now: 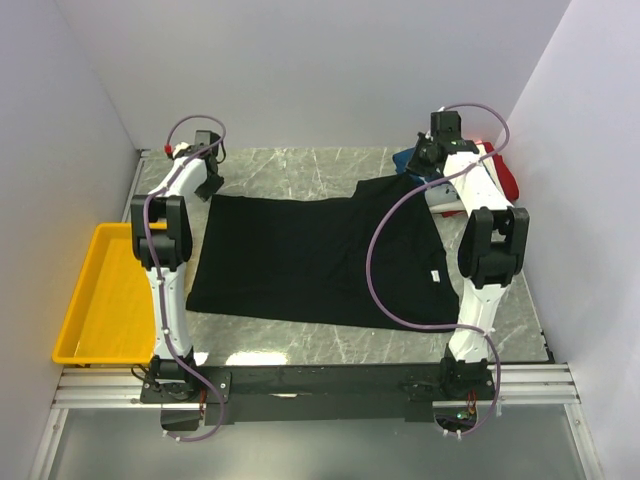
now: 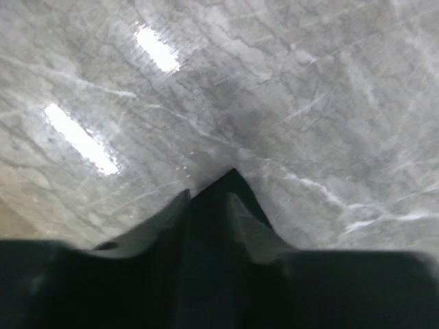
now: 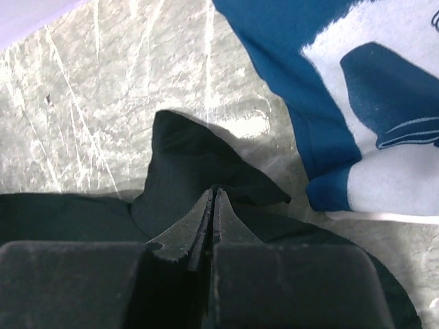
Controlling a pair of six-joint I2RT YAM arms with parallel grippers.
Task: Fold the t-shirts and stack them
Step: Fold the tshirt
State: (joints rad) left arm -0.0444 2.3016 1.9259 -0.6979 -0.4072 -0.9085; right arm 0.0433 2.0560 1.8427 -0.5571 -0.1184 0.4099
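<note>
**Black t-shirt spread flat, a gripper at each far corner**

The black t-shirt [image 1: 310, 255] lies spread on the table [image 1: 290, 168] between the two arms, smooth over most of its body. Its far right part is drawn up and puckered toward the right gripper [image 3: 214, 195]. In the right wrist view we see that gripper's fingers pressed together with no gap. Black cloth rises in a peaked fold at the tips and just beyond them, and we read this as a pinch on the shirt's edge.

Beyond that fold, to the right of the gripper, lies the blue t-shirt [image 3: 302, 89] with its white print [image 3: 357, 48]. It is near the black cloth, with a strip of bare table between the two. From above, a red t-shirt [image 1: 506, 175] shows to the right of the same gripper, by the wall and partly hidden by the arm.

The left gripper [image 2: 209, 195] hangs over the black t-shirt's far left corner. In the left wrist view its fingers stand close, with a narrow dark wedge between them that comes to a point at the tips. We cannot tell whether that wedge is cloth or the fingers themselves, so we cannot tell whether anything is held. Ahead of those tips is marble tabletop with two bright reflections.

A yellow tray [image 1: 75, 320] sits beside the table's left edge. It is nearer the robot's base than the left gripper and to its left, well apart from the shirt.
</note>
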